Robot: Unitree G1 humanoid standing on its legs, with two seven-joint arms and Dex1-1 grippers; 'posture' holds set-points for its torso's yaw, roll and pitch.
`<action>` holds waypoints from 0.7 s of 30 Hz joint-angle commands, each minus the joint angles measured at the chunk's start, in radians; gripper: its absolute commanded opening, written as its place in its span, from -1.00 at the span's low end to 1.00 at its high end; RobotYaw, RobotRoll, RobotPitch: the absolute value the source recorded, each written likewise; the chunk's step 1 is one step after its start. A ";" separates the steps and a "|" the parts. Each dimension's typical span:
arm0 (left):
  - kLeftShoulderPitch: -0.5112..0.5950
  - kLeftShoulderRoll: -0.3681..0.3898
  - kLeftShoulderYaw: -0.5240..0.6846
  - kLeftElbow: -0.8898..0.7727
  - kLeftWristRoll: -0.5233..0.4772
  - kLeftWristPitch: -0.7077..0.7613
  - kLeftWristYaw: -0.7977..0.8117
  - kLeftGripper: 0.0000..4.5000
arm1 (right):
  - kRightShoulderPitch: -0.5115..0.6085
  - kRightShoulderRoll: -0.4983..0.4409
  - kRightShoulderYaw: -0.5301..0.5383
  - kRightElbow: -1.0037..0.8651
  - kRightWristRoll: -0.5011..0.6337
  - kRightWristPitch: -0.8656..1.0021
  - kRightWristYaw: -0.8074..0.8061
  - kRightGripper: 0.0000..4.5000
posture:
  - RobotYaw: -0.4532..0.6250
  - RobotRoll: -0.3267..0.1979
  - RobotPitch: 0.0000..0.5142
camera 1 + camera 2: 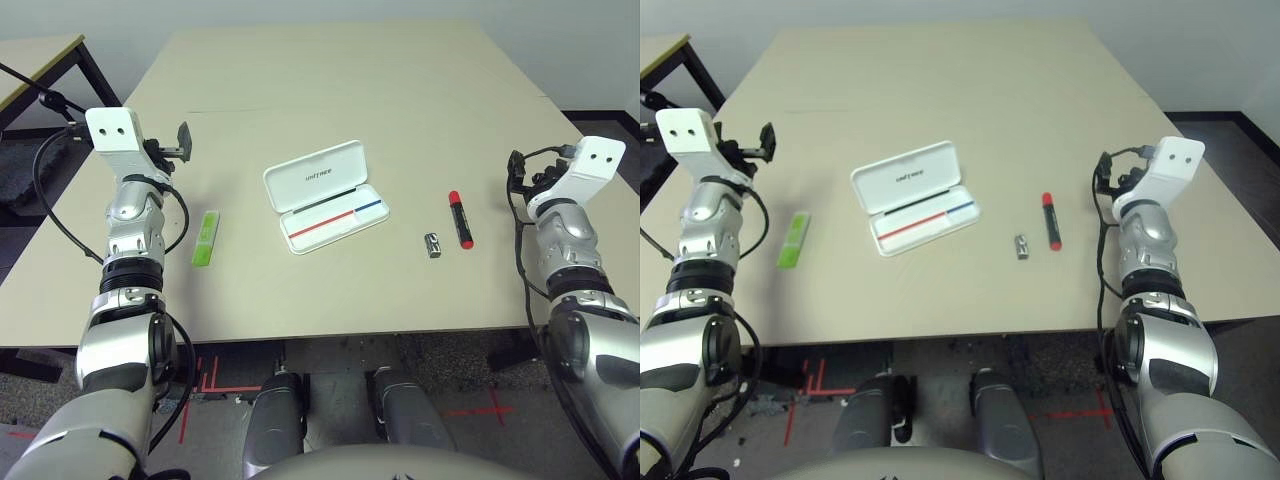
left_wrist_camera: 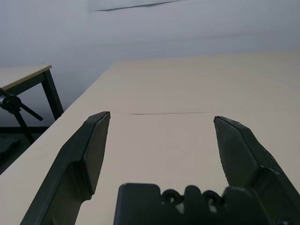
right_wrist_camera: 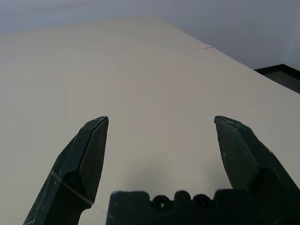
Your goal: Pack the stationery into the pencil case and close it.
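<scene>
The flat white hard pencil case with rounded corners (image 1: 318, 175) is laid open near the middle of the pale surface (image 1: 400, 100), between the two arms, its lid leaned back away from the robot. By this, it can be judged, the tray with the red-and-blue pencil in it is kept ready to be filled from the near side.

The flat lime-green rectangular bar (image 1: 205, 238) is placed to the left of the case, towards the left edge of the surface, probably so that it can be reached by the left claw (image 2: 161, 115). The red marker with black barrel (image 1: 461, 220) and the small silver-and-black metal piece (image 1: 432, 245) are placed to the right of the case, close beside each other and nearer to the near edge; for these the right claw (image 3: 161, 117) seems to be meant.

Both claws are held above the surface near its left and right edges, spread wide, with nothing gripped. In this way, the middle is left free for work. Only the pencil is packed yet, and as next move the picking of one piece is called for.
</scene>
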 commanded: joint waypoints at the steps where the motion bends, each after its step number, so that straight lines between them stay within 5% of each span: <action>1: 0.001 0.005 0.008 0.017 -0.007 -0.009 0.009 0.99 | -0.008 0.001 -0.004 0.009 0.002 -0.002 -0.003 1.00 | -0.34 0.25 -0.75; 14: 0.027 0.025 0.029 0.002 -0.018 -0.008 0.012 0.99 | -0.057 0.009 0.011 0.033 -0.003 0.006 0.022 1.00 | -0.26 0.25 -0.85; 21: 0.079 0.043 0.033 -0.052 -0.035 0.037 -0.032 0.99 | -0.051 -0.026 0.070 0.000 -0.025 0.060 0.199 1.00 | -0.24 0.25 -0.81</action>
